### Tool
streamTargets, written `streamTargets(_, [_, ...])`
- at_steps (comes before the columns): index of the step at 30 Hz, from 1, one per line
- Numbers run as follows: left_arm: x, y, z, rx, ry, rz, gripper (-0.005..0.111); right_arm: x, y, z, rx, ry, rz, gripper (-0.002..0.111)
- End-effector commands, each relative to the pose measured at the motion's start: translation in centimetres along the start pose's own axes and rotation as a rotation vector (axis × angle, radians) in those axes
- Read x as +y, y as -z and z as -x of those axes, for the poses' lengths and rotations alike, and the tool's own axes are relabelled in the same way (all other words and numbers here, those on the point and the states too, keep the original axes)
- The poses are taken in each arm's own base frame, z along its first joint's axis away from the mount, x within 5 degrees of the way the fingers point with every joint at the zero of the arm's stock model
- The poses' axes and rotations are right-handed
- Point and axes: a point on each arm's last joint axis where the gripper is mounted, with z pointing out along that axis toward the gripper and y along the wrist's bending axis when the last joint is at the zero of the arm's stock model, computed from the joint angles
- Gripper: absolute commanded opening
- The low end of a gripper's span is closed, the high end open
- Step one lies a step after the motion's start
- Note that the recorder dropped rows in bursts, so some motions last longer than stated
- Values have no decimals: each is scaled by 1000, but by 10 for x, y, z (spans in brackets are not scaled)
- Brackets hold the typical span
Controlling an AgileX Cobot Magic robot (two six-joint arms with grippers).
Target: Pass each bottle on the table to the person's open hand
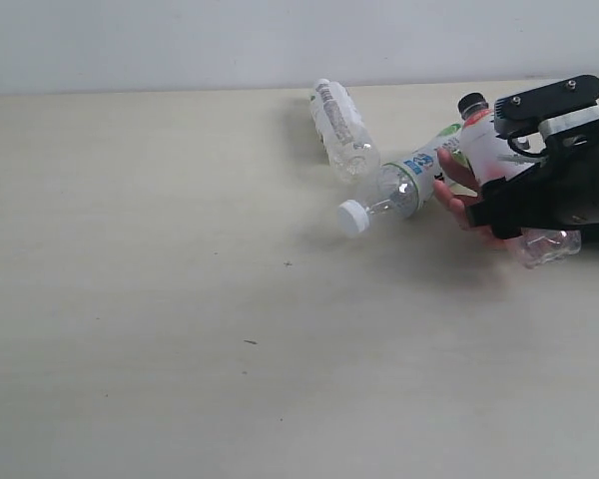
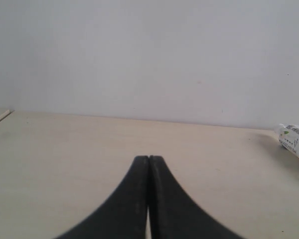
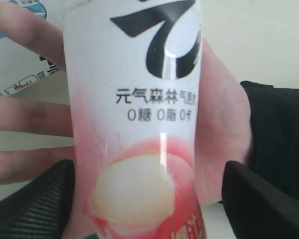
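Observation:
The black-capped bottle point(image 1: 487, 150) with the pink-white label point(image 3: 134, 124) lies across the person's open hand point(image 1: 457, 192), whose palm point(image 3: 224, 124) is behind it. My right gripper point(image 1: 527, 185) straddles the bottle's lower half, open point(image 3: 149, 199): one finger is at the label's edge and the other stands off it with palm showing between. The white-capped green-blue label bottle point(image 1: 399, 185) lies on the table point(image 1: 180, 299) by the fingertips. The white-print bottle point(image 1: 341, 130) lies behind it. The floral pear bottle is out of view. My left gripper point(image 2: 149, 160) is shut and empty.
A black sleeve cuff point(image 3: 279, 134) covers the person's wrist at the right edge. One bottle end point(image 2: 295, 141) shows at the far edge of the left wrist view. A pale wall point(image 1: 180, 40) rises behind the table.

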Motion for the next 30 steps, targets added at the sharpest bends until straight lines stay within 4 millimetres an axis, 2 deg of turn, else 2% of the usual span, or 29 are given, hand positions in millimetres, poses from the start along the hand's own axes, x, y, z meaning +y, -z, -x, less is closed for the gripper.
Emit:
streamTargets(1, [0,1,1,-9,-2,-6,1,-3,-1,-1,7,0,-13,76])
streamTargets(5, [0,1,1,-9,-2,-6,1,-3,-1,-1,4,5,-12,76])
streamTargets(9, [0,1,1,-9,-2,-6,1,-5,9,5,-36,-2,-8,76])
streamTargets(19, [0,1,1,-9,-2,-6,1,-11,63,30,-252,-51,70,74])
streamTargets(21, [0,1,1,-9,-2,-6,1,-12,76,31,-300,-57,92,65])
streamTargets(22, [0,1,1,-9,-2,-6,1,-11,84,32,-330,-56,126,56])
streamTargets(26, [0,1,1,-9,-2,-6,1,-9,110,31,-423,-57,214,4])
streamTargets(27, [0,1,1,-9,-2,-6,1,-8,115,31,-442,-62,239,1])
streamTargets(30, [0,1,1,-9,-2,-6,1,-6,132,34,-511,-61,303,1])
